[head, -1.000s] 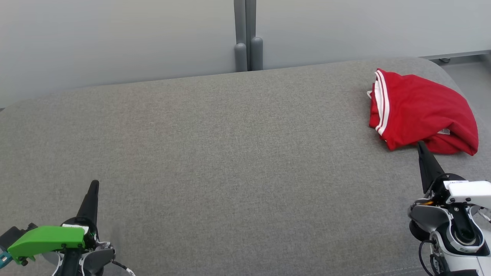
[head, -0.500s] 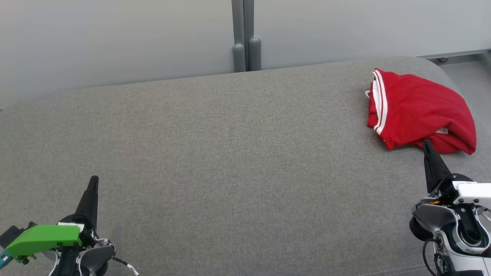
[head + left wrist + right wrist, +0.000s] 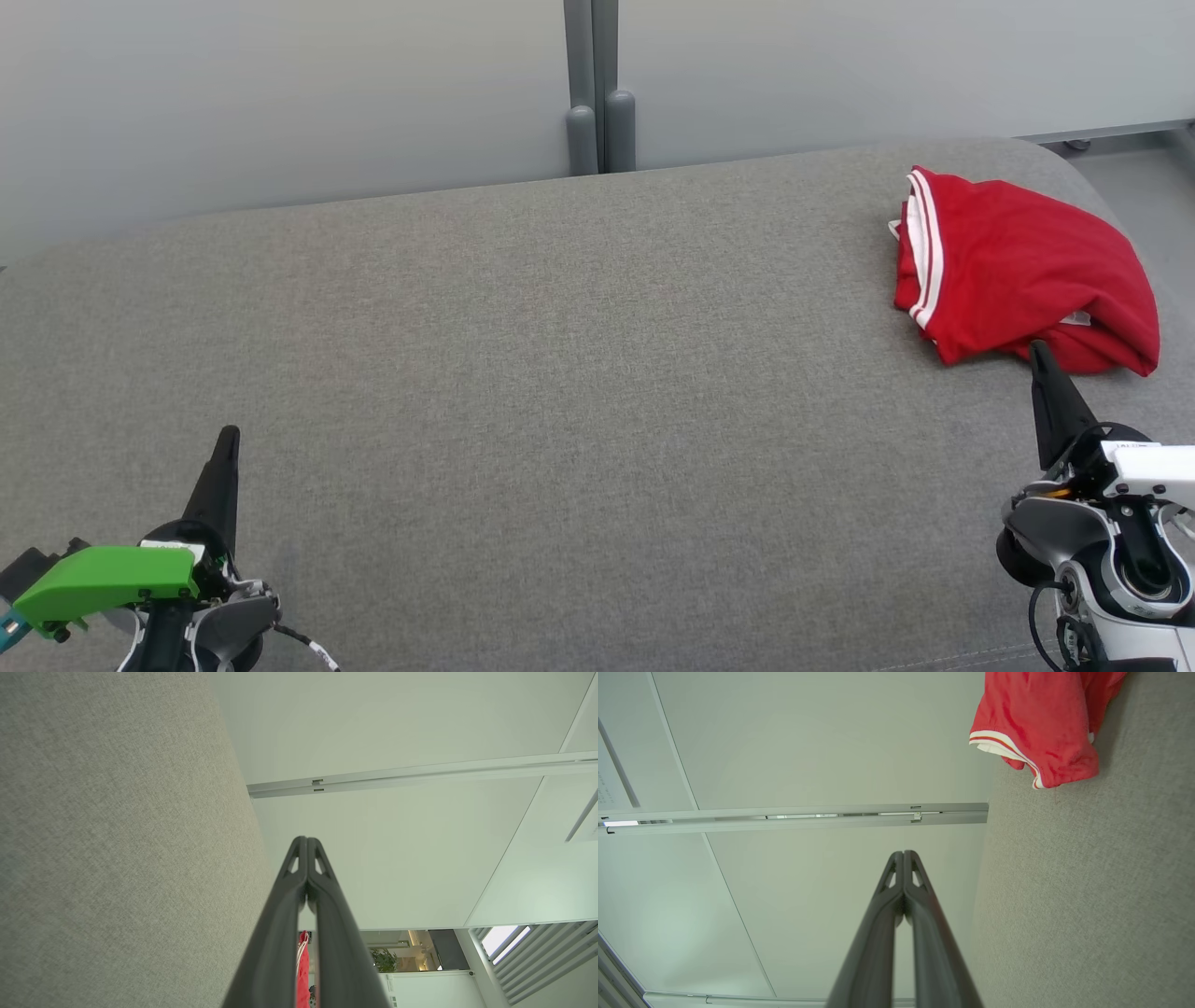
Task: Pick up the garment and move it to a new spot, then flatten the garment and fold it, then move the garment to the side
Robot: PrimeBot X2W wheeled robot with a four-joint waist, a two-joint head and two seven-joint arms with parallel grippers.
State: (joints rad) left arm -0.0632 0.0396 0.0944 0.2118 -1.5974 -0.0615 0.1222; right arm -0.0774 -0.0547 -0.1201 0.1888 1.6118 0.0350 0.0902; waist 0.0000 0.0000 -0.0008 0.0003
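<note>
A red garment with white striped trim lies folded in a small bundle at the far right of the grey fabric surface. In the right wrist view the garment sits at the upper right. My right gripper is shut and empty, its tip just short of the bundle's near edge; its fingertips meet in its own view. At the lower left, far from the cloth, my left gripper is shut and holds nothing, fingertips pressed together. A sliver of the garment shows between those fingers.
A pale partition wall with a grey post runs behind the surface. The surface rounds off at the right, with floor beyond it. A wide stretch of grey fabric lies between the two grippers.
The head camera shifted slightly, so the whole picture slid a little. My right gripper edged a bit to the right near the bundle. The garment stayed put and my left gripper rose slightly.
</note>
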